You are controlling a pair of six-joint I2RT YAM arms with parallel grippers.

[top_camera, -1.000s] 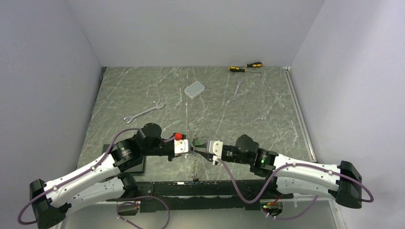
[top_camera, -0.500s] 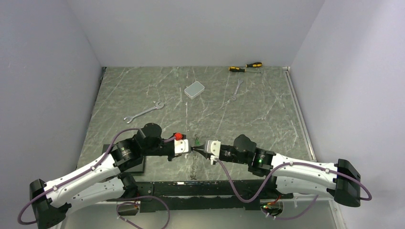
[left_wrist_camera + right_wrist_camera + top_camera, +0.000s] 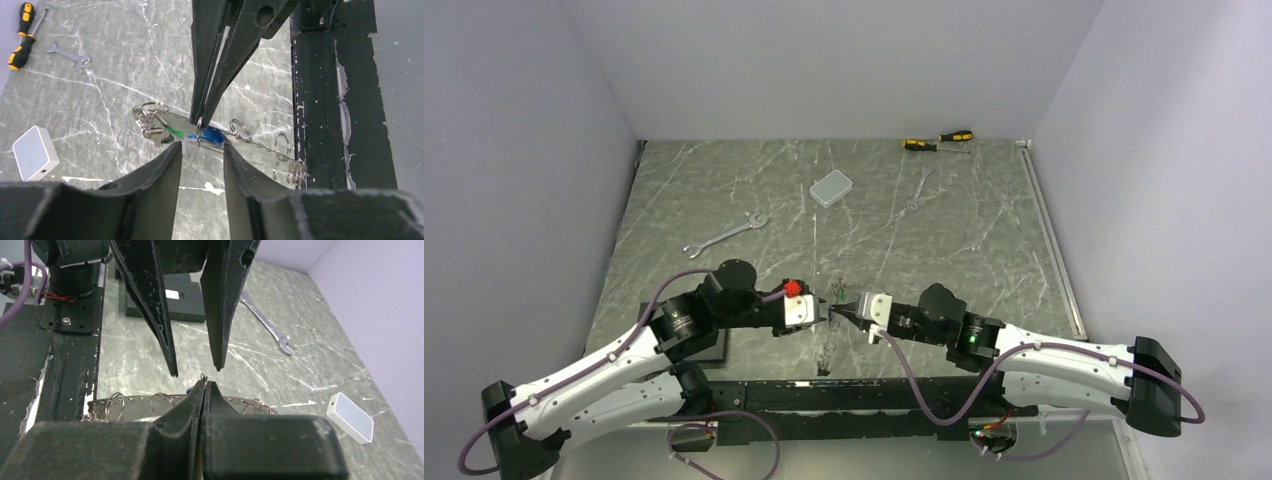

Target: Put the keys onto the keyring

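The keyring (image 3: 260,146) is a thin pale perforated band carrying several small metal rings, hanging well above the table between the arms (image 3: 827,350). A green key (image 3: 172,131) and a blue key (image 3: 212,136) hang on it, next to a silvery key (image 3: 152,134). My right gripper (image 3: 200,120) is shut on one small ring of the keyring, which pokes out above its tips (image 3: 203,376). My left gripper (image 3: 202,145) faces it a short way off, open, with nothing between its fingers (image 3: 217,365).
A grey rounded box (image 3: 831,187) lies mid-table. One wrench (image 3: 724,235) is at the left, another (image 3: 918,188) at the right. Two yellow-and-black screwdrivers (image 3: 937,141) lie at the back wall. The black base rail (image 3: 864,395) runs under the keyring's near end.
My left gripper has opened and drawn slightly back to the left. The right gripper has closed fully on the small ring, and the keyring hangs from it alone.
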